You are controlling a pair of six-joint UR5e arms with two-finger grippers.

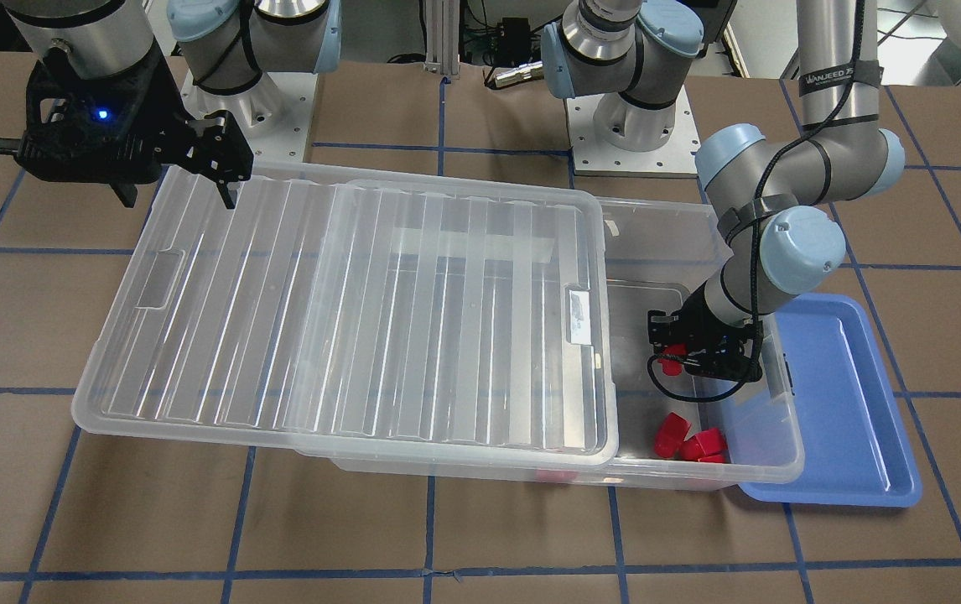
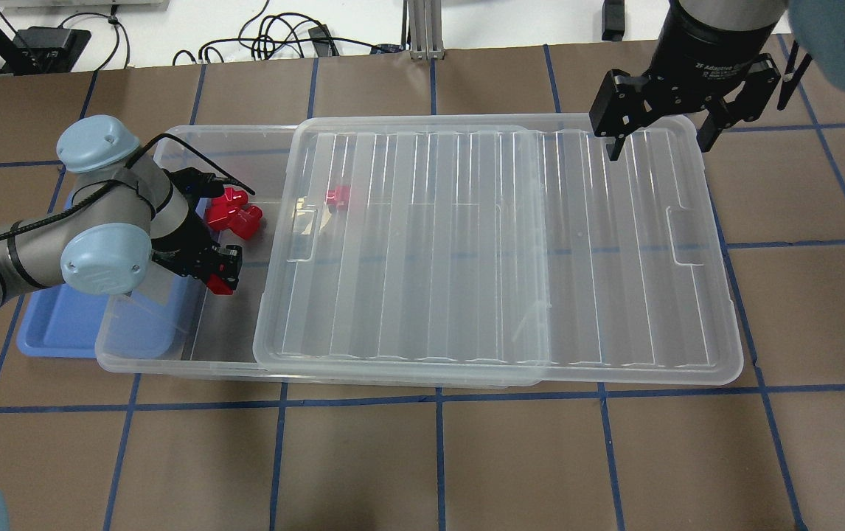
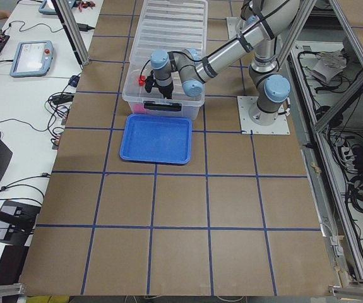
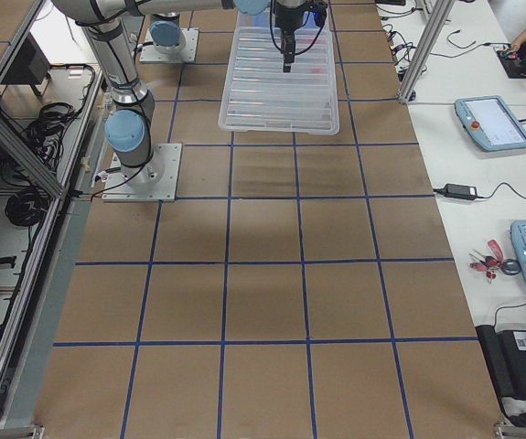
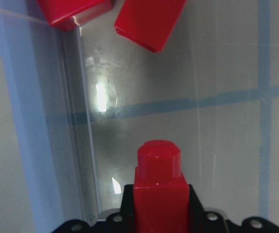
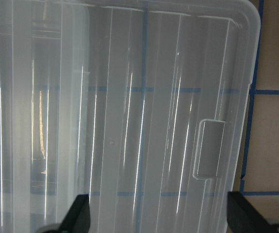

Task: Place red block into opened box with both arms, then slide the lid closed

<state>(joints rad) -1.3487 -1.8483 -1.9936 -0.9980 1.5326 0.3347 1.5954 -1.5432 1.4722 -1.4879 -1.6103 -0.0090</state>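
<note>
My left gripper (image 2: pixel 220 271) hangs inside the uncovered end of the clear box (image 2: pixel 172 137), shut on a red block (image 5: pixel 158 189) whose stub points down toward the floor of the box. The same block (image 1: pixel 672 356) shows red between the black fingers in the front view. Two loose red blocks (image 2: pixel 234 214) lie on the box floor nearby, and another one (image 2: pixel 338 196) shows through the lid. The ribbed clear lid (image 2: pixel 503 243) is slid partly off, overhanging the box on my right. Above its far right corner, my right gripper (image 2: pixel 658 136) is open and holds nothing.
A shallow blue tray (image 2: pixel 61 332) lies against the left end of the box, partly under my left arm. The lid's handle recess (image 6: pixel 209 155) sits below the right gripper. Brown table with blue tape lines surrounds the box.
</note>
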